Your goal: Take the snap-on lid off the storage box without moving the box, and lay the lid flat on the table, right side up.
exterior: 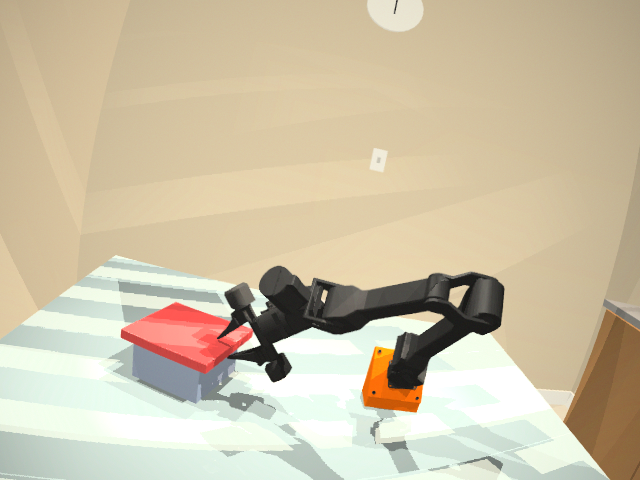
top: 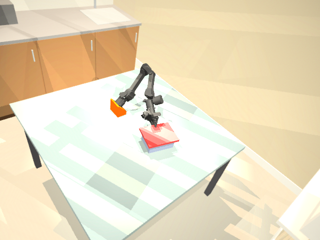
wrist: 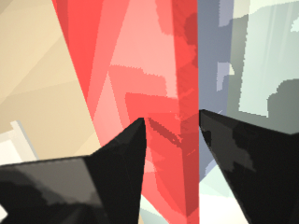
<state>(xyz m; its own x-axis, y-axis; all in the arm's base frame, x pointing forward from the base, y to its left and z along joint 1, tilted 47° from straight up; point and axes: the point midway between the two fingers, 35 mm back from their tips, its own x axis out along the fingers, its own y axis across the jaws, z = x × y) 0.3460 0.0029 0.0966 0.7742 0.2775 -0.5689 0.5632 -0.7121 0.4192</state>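
Orange-brown cabinets (top: 68, 60) with slim pale handles stand behind the table (top: 74, 178) (exterior: 62, 413) (wrist: 263, 70) in the top view, under a grey counter (top: 56, 21) that carries a flat pale panel (top: 105, 16); a tan wall (top: 227, 51) (exterior: 248, 144) runs along one side, and dark legs show beneath the tabletop. Bands and patches of pale green, white and grey cross that surface, where the storage box (top: 161, 148) (exterior: 168, 373) (wrist: 212, 93) sits with its red lid (top: 160, 136) (exterior: 178, 330) (wrist: 140, 51) on top, and the gripper (top: 155, 125) (exterior: 223, 347) (wrist: 171, 119) reaches the lid's edge nearest the arm. In the exterior view, a round white clock (exterior: 395, 11) hangs high on the wall above a small white plate (exterior: 378, 160), and the orange base (exterior: 379, 369) (top: 118, 109) stands on the table well apart from the bluish-grey box. One fingertip is at the lid's upper face, the other beside and below its rim. The wrist view shows the fingers partly apart, straddling the lid's edge, the box wall and striped tabletop lying beyond; whether they are clamped on it, I cannot tell.
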